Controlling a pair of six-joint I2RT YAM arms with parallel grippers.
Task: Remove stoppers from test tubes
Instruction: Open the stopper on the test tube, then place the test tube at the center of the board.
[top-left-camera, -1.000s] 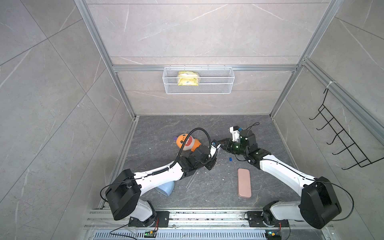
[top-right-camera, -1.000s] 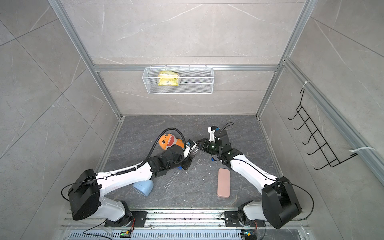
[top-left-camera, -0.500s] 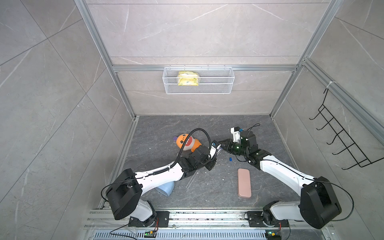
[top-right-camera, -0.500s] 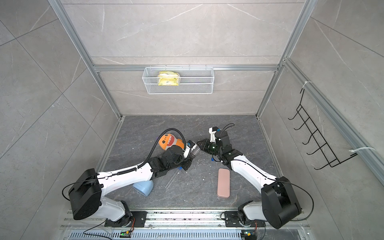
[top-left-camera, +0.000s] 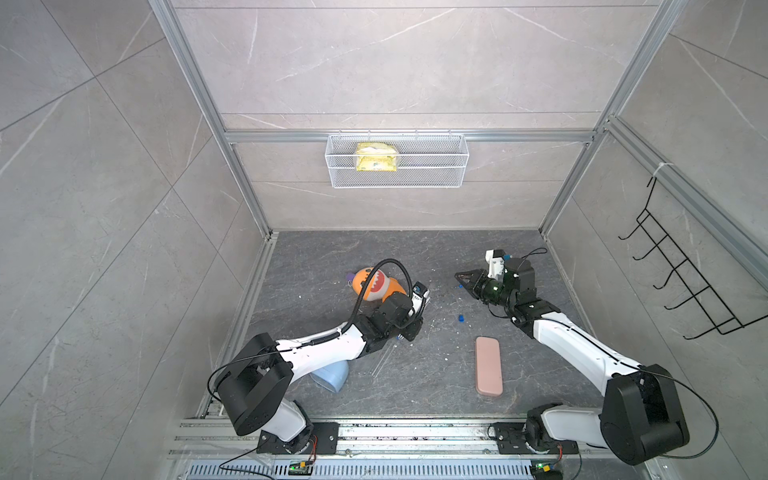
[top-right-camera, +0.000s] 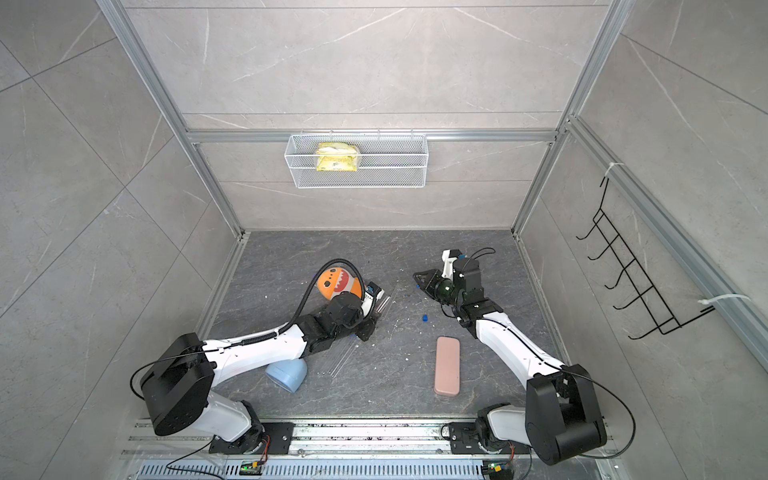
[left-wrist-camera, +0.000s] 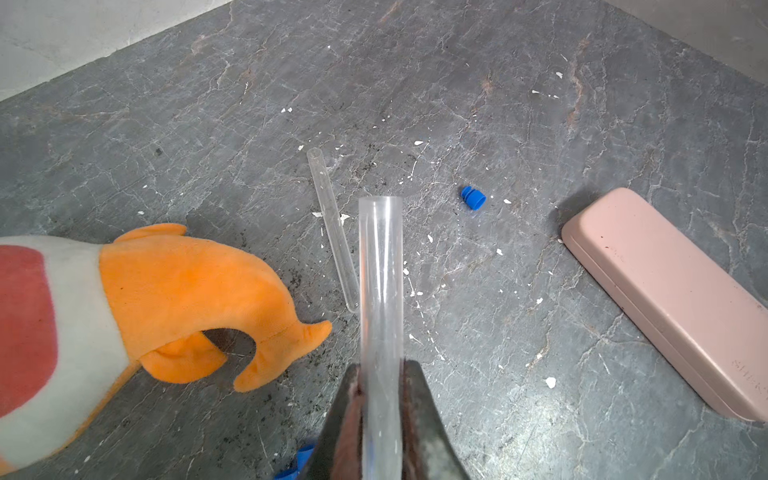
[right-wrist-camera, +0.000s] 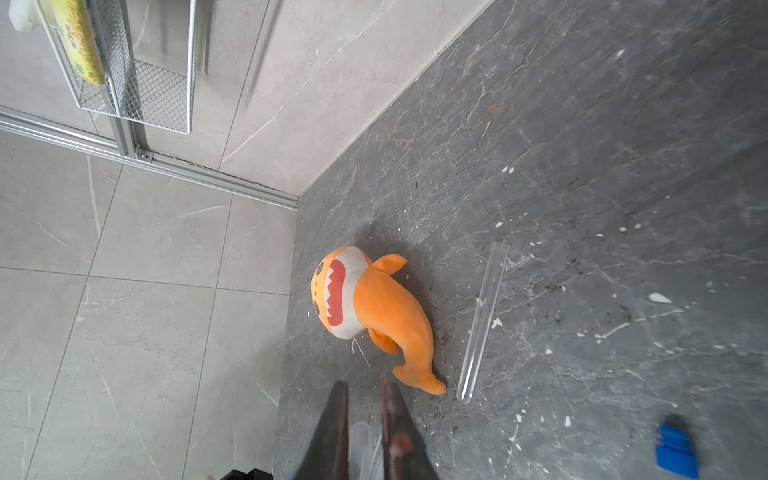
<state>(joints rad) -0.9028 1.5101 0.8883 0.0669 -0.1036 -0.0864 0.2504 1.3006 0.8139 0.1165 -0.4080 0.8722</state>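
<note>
Caught the left hand (left-wrist-camera: 382, 368) clamped tight on a clear test tube (left-wrist-camera: 380, 270), open mouth poking well out in front of it, no stopper in it. Spotted a second tube (left-wrist-camera: 332, 224) lying flat on the grey surface (left-wrist-camera: 540, 104) just ahead of that hand and slightly off to one side, also unplugged, rounded end close to the tail of an orange shark plush (left-wrist-camera: 187, 291). Noticed a loose blue stopper (left-wrist-camera: 473, 197) on the surface further ahead of the left hand, on the side away from the plush, clear of both tubes. Saw a pink case (left-wrist-camera: 665, 299) lying flat beyond that stopper. Glimpsed more blue bits (left-wrist-camera: 297, 459) tucked right under the left hand, mostly hidden. Made out a few faint extra tubes (top-right-camera: 340, 359) back behind that hand, alongside the forearm (top-right-camera: 257, 353).

Found the right hand (right-wrist-camera: 365, 390) well apart from the left one, fingers (right-wrist-camera: 332, 428) pinched to a thin slit. Noticed something pale and clear (right-wrist-camera: 359, 436) in that slit, too murky to name, no telling about a grip. Picked up a tiny blue speck (top-left-camera: 460, 286) right at the tip of that hand in both top views; no telling if pinched or loose. Also got a blurry blue stopper (right-wrist-camera: 675, 451) low beside the right hand, with the second tube and the plush out ahead of it.
</note>
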